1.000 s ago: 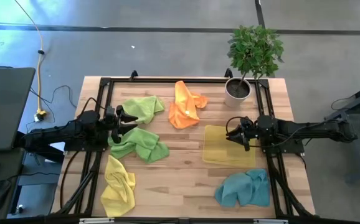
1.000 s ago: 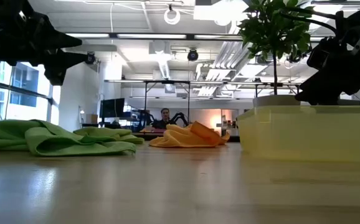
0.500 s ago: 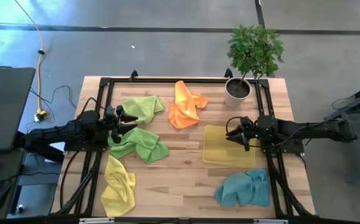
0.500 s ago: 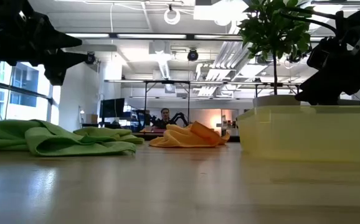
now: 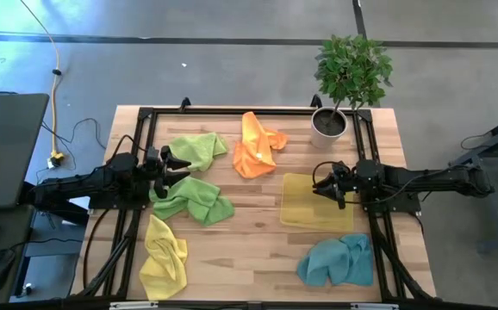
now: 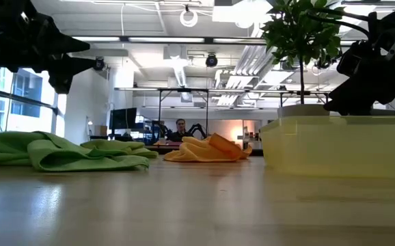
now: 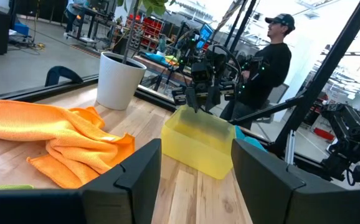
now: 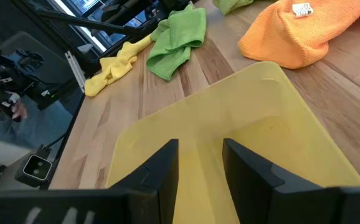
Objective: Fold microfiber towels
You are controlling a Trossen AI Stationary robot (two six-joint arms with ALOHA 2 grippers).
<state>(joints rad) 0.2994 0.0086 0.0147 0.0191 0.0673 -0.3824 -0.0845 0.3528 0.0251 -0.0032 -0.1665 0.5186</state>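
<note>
Several microfiber towels lie on the wooden table. Two crumpled lime green ones [image 5: 199, 148] [image 5: 194, 201] are at the left, a crumpled yellow one [image 5: 164, 255] near the front left, an orange one [image 5: 258, 143] at the far middle and a teal one [image 5: 337, 261] at the front right. A yellow plastic bin lies right of centre. My left gripper [image 5: 180, 164] hangs open between the two green towels. My right gripper [image 5: 320, 185] hovers open over the yellow bin's right part [image 8: 242, 118], nothing between its fingers.
A white plant pot [image 5: 328, 126] with a leafy plant stands at the far right corner. A black frame [image 5: 232, 110] runs around the table. A person [image 7: 273, 62] stands beyond the table's right side. Bare wood [image 5: 249, 250] lies at the front middle.
</note>
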